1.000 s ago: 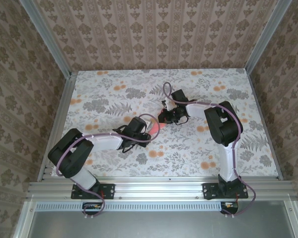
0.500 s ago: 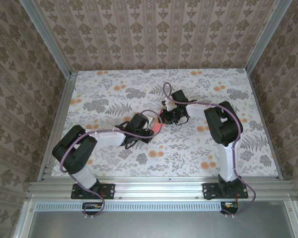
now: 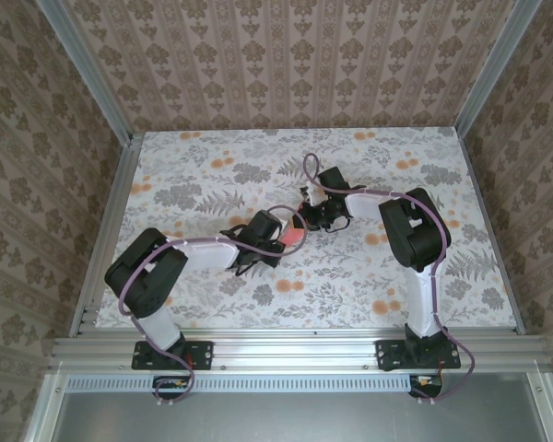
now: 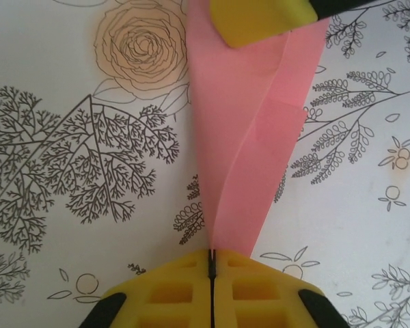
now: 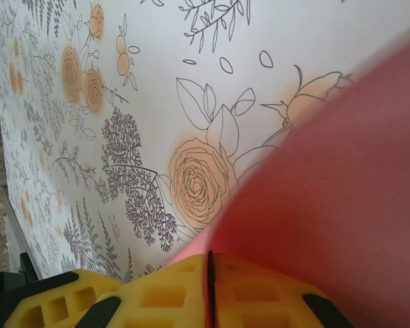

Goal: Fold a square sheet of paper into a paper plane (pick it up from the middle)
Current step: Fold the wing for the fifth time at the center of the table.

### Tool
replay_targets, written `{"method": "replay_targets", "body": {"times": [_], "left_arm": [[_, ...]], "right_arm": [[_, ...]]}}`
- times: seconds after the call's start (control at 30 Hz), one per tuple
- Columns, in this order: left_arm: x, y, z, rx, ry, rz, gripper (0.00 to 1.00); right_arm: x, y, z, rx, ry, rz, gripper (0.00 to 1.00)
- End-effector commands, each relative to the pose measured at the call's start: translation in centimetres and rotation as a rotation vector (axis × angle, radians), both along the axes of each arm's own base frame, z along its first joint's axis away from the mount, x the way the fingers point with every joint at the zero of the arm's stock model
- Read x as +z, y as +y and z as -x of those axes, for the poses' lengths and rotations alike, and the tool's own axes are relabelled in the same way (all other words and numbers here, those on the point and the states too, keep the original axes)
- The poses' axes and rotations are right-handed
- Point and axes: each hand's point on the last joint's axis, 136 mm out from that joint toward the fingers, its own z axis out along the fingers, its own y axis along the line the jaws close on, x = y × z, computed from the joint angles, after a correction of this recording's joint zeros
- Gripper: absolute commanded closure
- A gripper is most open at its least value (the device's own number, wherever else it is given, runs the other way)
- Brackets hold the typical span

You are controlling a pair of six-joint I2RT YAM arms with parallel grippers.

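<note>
The square sheet of paper is folded into a slim pink-red paper plane that tapers to a point, with a lengthwise crease. It lies low over the table's middle, between the two grippers. In the left wrist view the paper plane narrows down into my left gripper, which is shut on its tip. A yellow finger of the other gripper pinches its wide end. My right gripper is shut on the paper plane, which rises blurred from its jaws. From above, left gripper and right gripper stand close together.
The table wears a white cloth with grey leaf and orange flower prints. Aluminium rails edge it on the left, right and front, and patterned walls close in the back and sides. Both arms reach in toward the centre.
My left gripper shifted slightly at the paper plane's narrow end and shut on it. The right arm and the paper stayed where they were.
</note>
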Motion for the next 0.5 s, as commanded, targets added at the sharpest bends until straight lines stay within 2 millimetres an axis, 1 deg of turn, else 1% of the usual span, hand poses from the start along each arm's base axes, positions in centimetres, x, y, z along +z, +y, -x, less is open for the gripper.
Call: {"method": "replay_targets", "body": {"times": [0.0,0.17,0.27,0.33,0.47], "left_arm": [[-1.5,1.2,0.2,-0.006,-0.011,-0.14,0.96],[-2.0,1.2,0.1,0.007,-0.033,-0.208,0.98],[-2.2,1.3,0.2,0.012,-0.034,-0.221,0.98],[-2.2,1.4,0.2,0.016,-0.037,-0.223,0.98],[-2.1,1.5,0.3,0.016,-0.037,-0.223,0.97]], "right_arm": [[1.9,0.1,0.3,-0.019,0.001,-0.039,0.87],[2.7,-0.2,0.7,-0.049,0.011,-0.038,0.86],[2.9,-0.6,0.9,-0.064,0.006,-0.02,0.89],[2.7,-1.0,1.0,-0.068,0.002,0.0,0.91],[1.5,-1.6,1.1,-0.071,0.006,0.055,0.92]]}}
